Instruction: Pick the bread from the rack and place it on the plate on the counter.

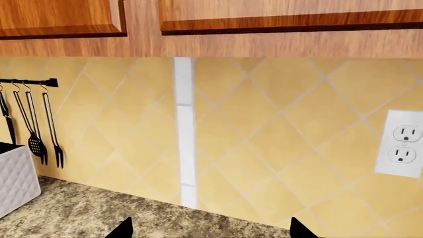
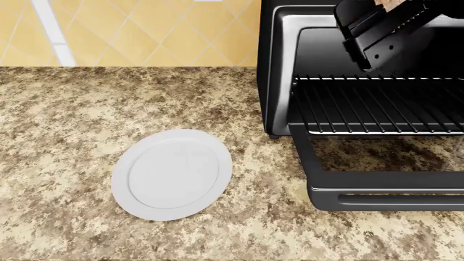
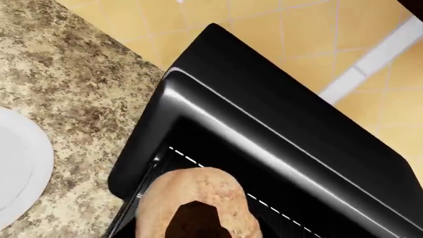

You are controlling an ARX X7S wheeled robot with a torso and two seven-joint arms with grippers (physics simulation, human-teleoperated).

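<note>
Here, the right gripper (image 2: 381, 11), a black two-fingered claw, hangs at the upper mouth of the black toaster oven (image 2: 279, 70), above the black wire rack (image 2: 377, 106) with its silvery front rail; between its fingers only a sliver of the small golden-tan, brown-mottled bread roll (image 3: 198, 203) shows in the head view, so the jaws stand closed on it, parted just by the roll's width. In the right wrist view the roll fills the lower middle, its long axis seeming to run along the gripper's reach toward the oven opening, though the dark finger in front hides its near end and I cannot be sure of the tilt; the roll is clear of the rack bars, held in the air over them. The round flat white plate (image 2: 171, 174) lies bare on the speckled beige-brown granite counter (image 2: 65, 109), just beside the oven's lowered door (image 2: 384, 187) and apart from it. The left gripper (image 1: 208, 230) shows only two dark fingertips set well apart, nothing between them, facing the yellow diamond-tiled wall (image 1: 264, 139); black utensils (image 1: 39, 129) hang from a rail at the far left, well away from a white outlet (image 1: 403, 144) at the far right.
</note>
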